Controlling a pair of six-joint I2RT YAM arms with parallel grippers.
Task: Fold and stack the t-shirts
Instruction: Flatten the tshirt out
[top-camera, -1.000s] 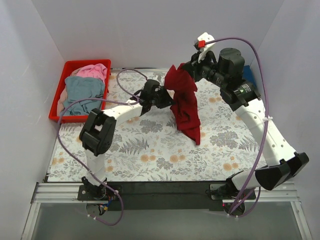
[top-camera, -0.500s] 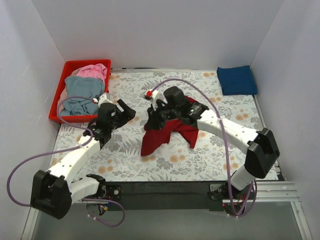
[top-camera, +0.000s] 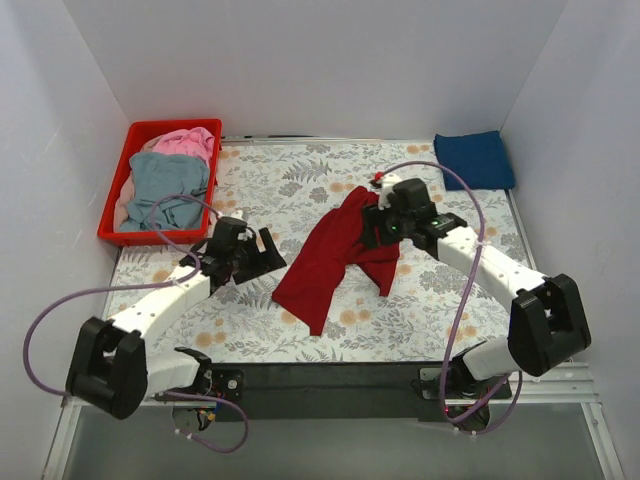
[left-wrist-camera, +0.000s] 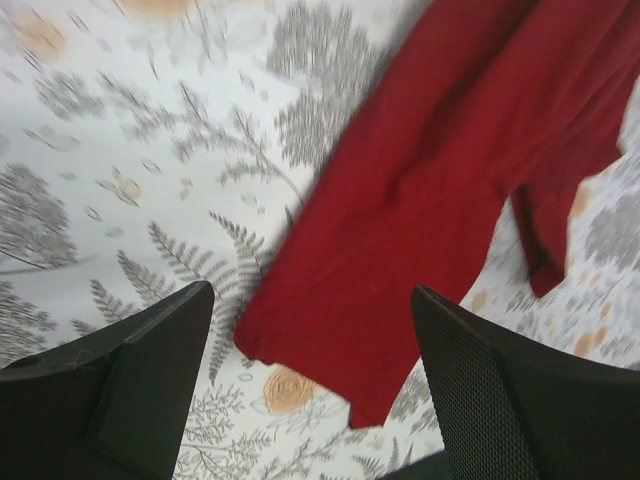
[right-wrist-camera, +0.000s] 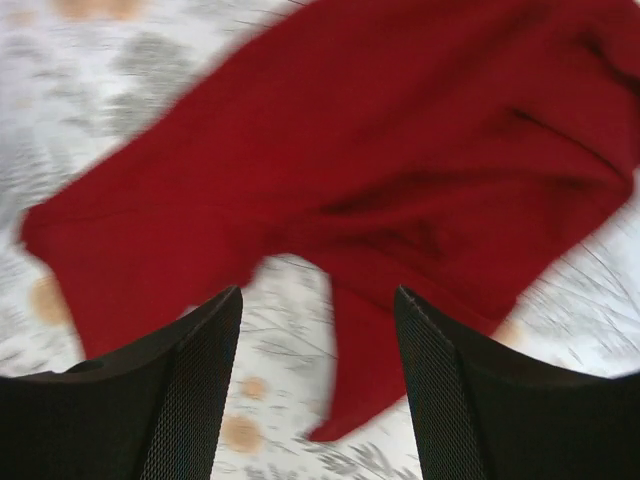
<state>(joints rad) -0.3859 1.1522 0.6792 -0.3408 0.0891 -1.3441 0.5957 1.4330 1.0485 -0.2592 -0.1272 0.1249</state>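
My left gripper (left-wrist-camera: 312, 295) and right gripper (right-wrist-camera: 318, 300) both stand wide, nothing between the fingers. The dark red t-shirt (top-camera: 335, 250) lies rumpled on the floral table (top-camera: 300, 180) between them (the navy t-shirt (top-camera: 475, 160) sits folded at the far right corner).

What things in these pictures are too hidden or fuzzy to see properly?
- Top view: pink shirt partly buried under grey-blue shirt in the basket; anything beneath is hidden.
- Top view: right arm covers part of the dark red shirt.
- Both wrist views: that shirt is blurred, cut off by the edges.
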